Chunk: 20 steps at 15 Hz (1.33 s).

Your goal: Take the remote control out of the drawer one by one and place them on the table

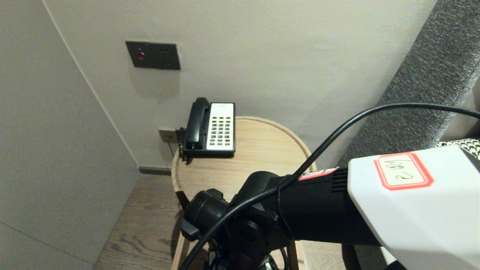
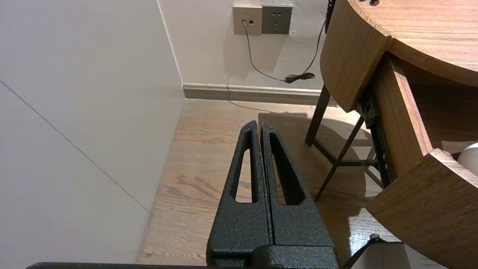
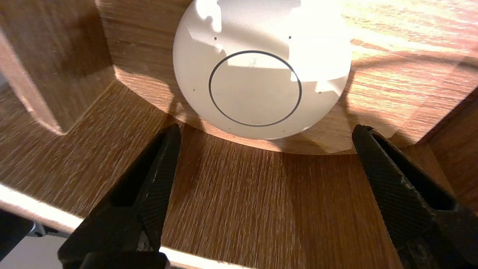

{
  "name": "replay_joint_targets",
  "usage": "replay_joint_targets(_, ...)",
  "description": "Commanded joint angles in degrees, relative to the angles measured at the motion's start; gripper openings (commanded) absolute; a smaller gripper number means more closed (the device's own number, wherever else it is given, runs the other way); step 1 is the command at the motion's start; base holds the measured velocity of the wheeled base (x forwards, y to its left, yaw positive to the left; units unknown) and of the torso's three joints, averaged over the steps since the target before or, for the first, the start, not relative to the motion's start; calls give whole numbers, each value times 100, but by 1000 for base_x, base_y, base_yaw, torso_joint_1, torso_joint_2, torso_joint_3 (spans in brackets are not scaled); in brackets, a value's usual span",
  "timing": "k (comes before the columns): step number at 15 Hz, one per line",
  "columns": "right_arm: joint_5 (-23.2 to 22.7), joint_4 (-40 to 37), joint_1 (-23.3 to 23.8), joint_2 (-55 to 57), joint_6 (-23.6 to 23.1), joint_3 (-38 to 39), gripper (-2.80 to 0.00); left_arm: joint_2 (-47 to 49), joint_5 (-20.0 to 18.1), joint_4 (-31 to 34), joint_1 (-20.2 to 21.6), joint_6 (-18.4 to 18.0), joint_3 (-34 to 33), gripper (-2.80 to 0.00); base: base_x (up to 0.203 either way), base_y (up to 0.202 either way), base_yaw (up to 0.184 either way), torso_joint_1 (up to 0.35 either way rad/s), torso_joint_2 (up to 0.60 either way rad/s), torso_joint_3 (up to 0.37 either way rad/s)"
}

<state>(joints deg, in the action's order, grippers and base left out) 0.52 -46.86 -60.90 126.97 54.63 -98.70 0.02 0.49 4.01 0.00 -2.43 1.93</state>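
Right gripper (image 3: 267, 130) points down into the open drawer (image 3: 242, 201) of a round wooden table (image 1: 262, 150), its two black fingers (image 3: 160, 175) spread wide with nothing between them. Just ahead of the fingertips, centred on the gap and touching neither finger, a white round device (image 3: 257, 74) with a thin dark ring on its top lies on the drawer's floor. The drawer's curved front wall runs beneath and between the fingers. From the head view the right arm (image 1: 318, 210) reaches down in front of the table and hides its own gripper; well beyond it, at the table's far edge by the wall, sits a black and white telephone (image 1: 213, 127). Left gripper (image 2: 260, 125) hangs low over the wooden floor (image 2: 194, 179), fingers pressed together and holding nothing, with the pulled-out drawer and the table's legs (image 2: 317, 116) close beside it.
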Motion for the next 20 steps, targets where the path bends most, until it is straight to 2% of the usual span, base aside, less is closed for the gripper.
replay_joint_targets(1, 5, -25, 0, 49, 31, -9, 0, -2, 4, 3, 0, 4, 1, -280, 0, 0, 0, 0, 0, 0)
replay_joint_targets(11, 354, -7, -18, 384, 31, -176, 0, -2, 4, 3, 0, -3, 1, -280, 0, 0, 0, 0, 0, 0)
replay_joint_targets(20, 396, 1, -9, 522, 4, -176, 0, -2, 4, 3, 0, -3, 1, -280, 0, 0, 0, 0, 0, 0)
